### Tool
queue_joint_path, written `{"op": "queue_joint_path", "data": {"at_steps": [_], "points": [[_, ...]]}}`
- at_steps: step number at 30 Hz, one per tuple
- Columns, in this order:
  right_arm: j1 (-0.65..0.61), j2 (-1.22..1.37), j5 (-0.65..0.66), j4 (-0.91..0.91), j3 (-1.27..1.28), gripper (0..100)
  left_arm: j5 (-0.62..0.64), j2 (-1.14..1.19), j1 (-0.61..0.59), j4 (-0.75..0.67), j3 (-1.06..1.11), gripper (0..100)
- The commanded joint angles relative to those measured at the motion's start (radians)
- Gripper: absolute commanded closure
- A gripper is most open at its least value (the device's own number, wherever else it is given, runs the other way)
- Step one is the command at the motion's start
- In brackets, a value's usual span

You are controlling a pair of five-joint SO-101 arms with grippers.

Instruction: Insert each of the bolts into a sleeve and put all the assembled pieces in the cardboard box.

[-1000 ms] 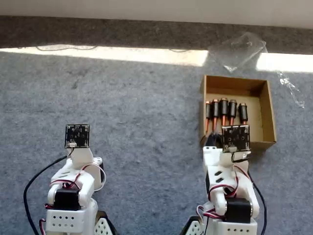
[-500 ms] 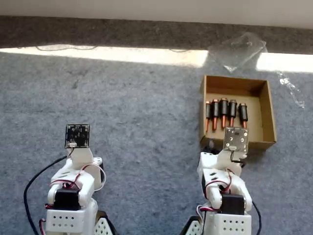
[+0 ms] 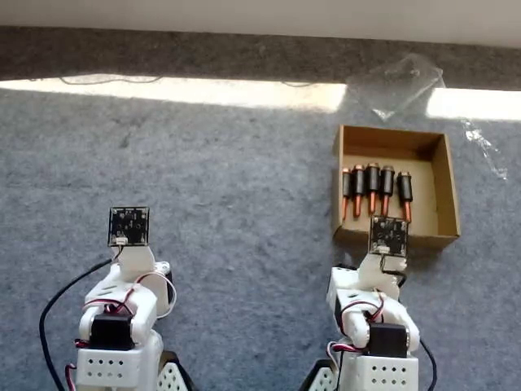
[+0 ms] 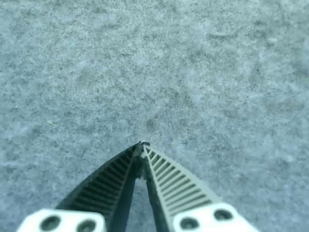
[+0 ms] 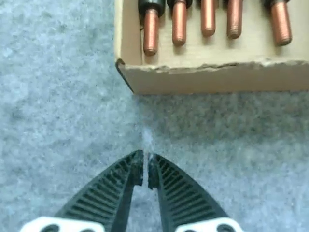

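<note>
The cardboard box (image 3: 436, 175) stands on the grey carpet at the right, with several copper bolts in black sleeves (image 3: 373, 186) lying side by side in it. The right wrist view shows the box's front wall (image 5: 212, 79) and the copper bolt ends (image 5: 179, 21) above it. My right gripper (image 5: 145, 166) is shut and empty over bare carpet just in front of the box; that arm (image 3: 373, 314) sits folded near the front edge. My left gripper (image 4: 142, 151) is shut and empty above bare carpet, its arm (image 3: 122, 301) folded at the front left.
A crumpled clear plastic bag (image 3: 396, 81) lies behind the box, and another scrap of plastic (image 3: 484, 147) to its right. A sunlit strip (image 3: 203, 90) crosses the carpet at the back. Open carpet spreads left of the box.
The right arm has drawn back from the box toward its base and folded down. The left arm has not moved.
</note>
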Motion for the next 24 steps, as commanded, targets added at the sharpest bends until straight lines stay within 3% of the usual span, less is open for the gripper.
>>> {"op": "queue_joint_path", "data": {"at_steps": [1, 24], "points": [[-0.002, -0.008, -0.009, 0.019, 0.087, 99.3, 0.005, -0.005, -0.008, 0.008, 0.024, 99], [0.004, -0.008, -0.009, 0.07, 0.101, 99.3, 0.005, -0.005, -0.007, 0.081, 0.024, 99]]}}
